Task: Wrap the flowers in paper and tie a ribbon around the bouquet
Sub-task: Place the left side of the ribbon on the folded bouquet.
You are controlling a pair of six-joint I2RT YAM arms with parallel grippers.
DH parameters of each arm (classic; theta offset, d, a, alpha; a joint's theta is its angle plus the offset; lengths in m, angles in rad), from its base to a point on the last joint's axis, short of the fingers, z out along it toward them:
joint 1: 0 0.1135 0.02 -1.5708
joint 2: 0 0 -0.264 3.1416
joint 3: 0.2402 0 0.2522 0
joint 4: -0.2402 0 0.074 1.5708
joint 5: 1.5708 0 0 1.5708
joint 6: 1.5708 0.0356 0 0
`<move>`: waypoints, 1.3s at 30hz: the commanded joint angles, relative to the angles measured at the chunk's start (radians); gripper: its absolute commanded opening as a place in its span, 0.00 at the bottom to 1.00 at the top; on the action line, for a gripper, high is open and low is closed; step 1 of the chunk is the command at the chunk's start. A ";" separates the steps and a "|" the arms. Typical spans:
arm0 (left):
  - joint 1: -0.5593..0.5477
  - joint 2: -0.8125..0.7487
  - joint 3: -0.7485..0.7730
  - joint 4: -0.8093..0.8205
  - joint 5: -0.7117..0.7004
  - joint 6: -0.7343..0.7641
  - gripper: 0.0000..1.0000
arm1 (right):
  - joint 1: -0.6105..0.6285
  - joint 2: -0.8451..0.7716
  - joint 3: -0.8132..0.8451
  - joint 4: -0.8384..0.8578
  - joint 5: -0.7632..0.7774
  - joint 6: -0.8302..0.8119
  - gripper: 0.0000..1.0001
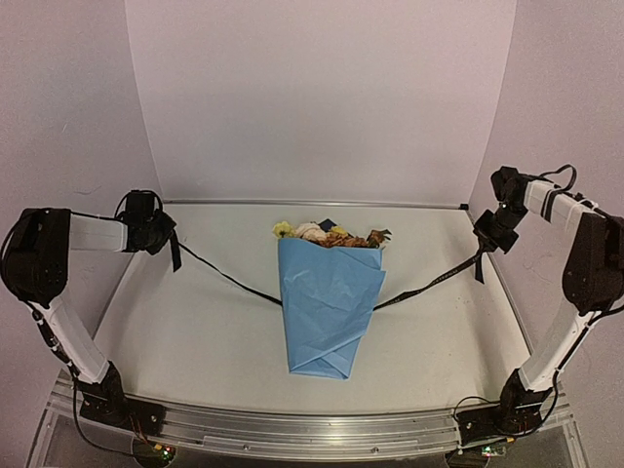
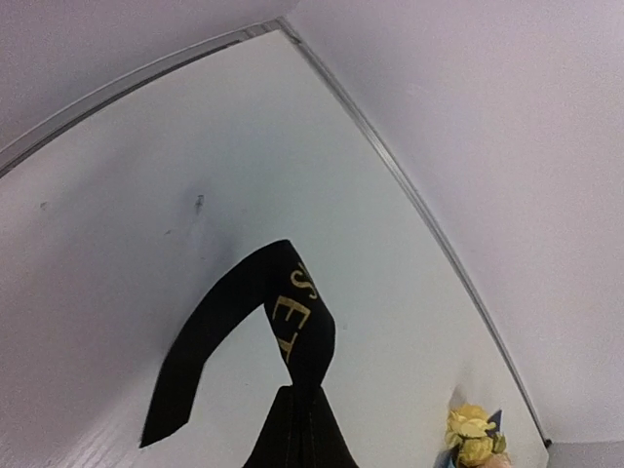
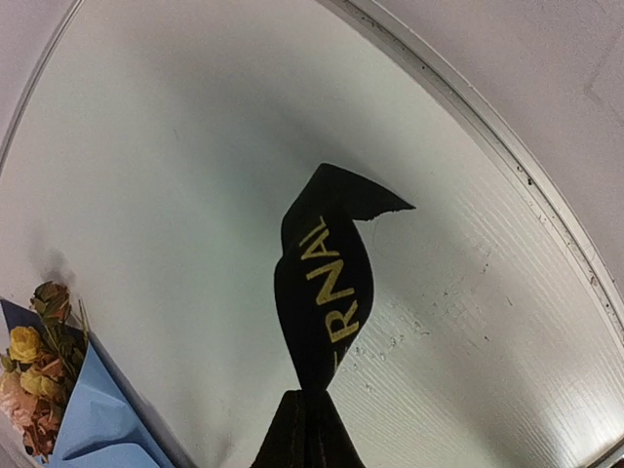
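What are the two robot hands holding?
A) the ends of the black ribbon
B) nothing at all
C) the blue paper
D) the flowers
A: the left gripper and the right gripper are each shut on one end of the ribbon, away from the bouquet.

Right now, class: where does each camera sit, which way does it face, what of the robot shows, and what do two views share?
Top external: above and behind the arms, looking down at the table; both arms show, the bouquet between them.
Left wrist: behind the left hand, shut on the ribbon, looking out over the table; only that hand shows.
Right wrist: likewise behind the right hand, shut on the ribbon's other end.
Shared: both wrist views catch the flowers at a lower corner.
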 commanded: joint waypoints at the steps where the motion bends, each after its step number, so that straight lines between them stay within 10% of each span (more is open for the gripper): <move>1: -0.097 -0.074 0.032 0.273 0.244 0.227 0.00 | 0.034 -0.059 -0.023 0.020 -0.102 -0.018 0.00; 14: -0.827 0.346 0.699 -0.229 0.516 0.911 0.00 | 0.139 0.063 0.041 0.037 -0.305 -0.004 0.00; 39: -0.979 0.643 1.051 -0.462 0.452 1.213 0.00 | 0.213 0.266 0.407 -0.027 -0.379 -0.058 0.00</move>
